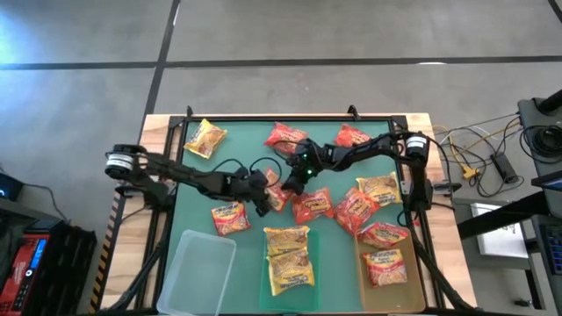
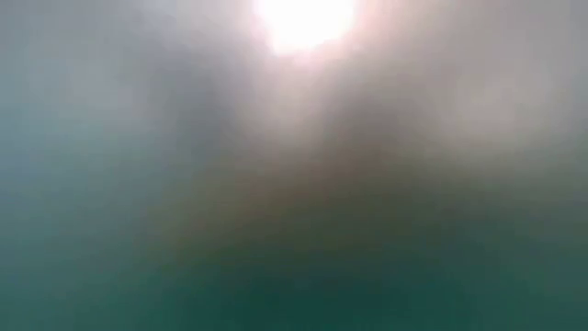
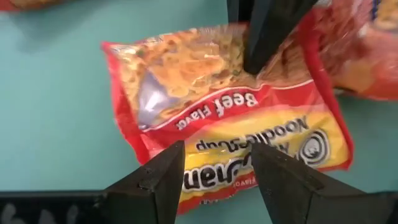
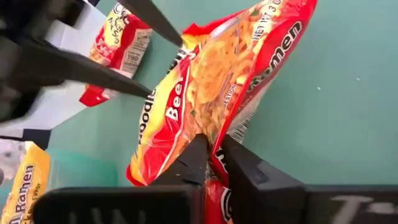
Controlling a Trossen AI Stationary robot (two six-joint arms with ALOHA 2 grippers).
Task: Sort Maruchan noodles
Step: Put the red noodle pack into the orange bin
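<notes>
High view: both grippers meet at mid-mat over one red beef packet (image 1: 277, 195). The left gripper (image 1: 263, 200) reaches in from the mat's left side, the right gripper (image 1: 294, 178) from the far right corner. Right wrist view: the right gripper (image 4: 211, 149) has its fingers pinched on the packet's (image 4: 211, 93) edge, which is lifted and tilted off the mat (image 4: 336, 93); the left arm's fingers (image 4: 155, 25) sit at its other end. Left wrist view: the left gripper (image 3: 217, 177) has its jaws parted, straddling the packet's (image 3: 217, 118) label end; whether the pads touch it cannot be told. Other packets lie scattered around this packet. Three trays line the mat's near edge: left tray (image 1: 198, 263) bare, middle tray (image 1: 266, 281) with yellow packets (image 1: 288, 259), right tray (image 1: 362, 283) with red packets (image 1: 385, 263). Low view: blurred, nothing readable.
</notes>
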